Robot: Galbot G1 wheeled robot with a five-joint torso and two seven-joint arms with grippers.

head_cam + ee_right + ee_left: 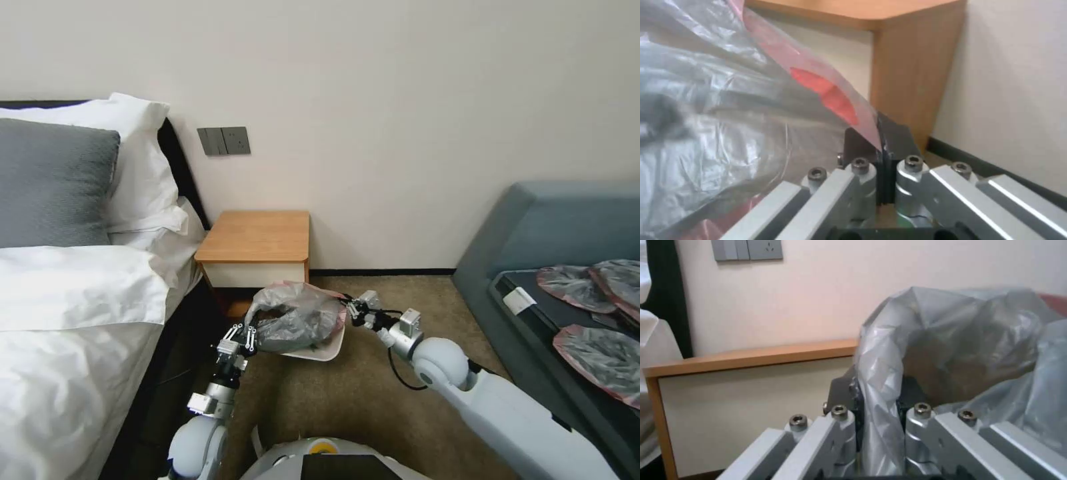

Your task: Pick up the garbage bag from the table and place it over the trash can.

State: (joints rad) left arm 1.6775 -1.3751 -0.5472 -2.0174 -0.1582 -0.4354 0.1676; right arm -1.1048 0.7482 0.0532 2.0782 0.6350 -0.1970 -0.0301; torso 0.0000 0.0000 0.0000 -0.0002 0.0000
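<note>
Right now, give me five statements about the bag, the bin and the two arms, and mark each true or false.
1. The garbage bag hangs over the trash can. True.
2. The left gripper has its jaws shut on the bag. True.
3. The right gripper hangs free with open jaws. False: it pinches the bag's pink-red rim.
4. The bag lies flat on the table. False: the tabletop is bare and the bag is held in front of it.
5. The trash can stands on the bed. False: it is on the carpet.

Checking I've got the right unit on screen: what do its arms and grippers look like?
White rounded arm shells with silver cylindrical wrists. The left gripper and right gripper are silver-grey metal linkage bars with hex-socket bolts and dark fingers. A black cable loops by the right wrist.
</note>
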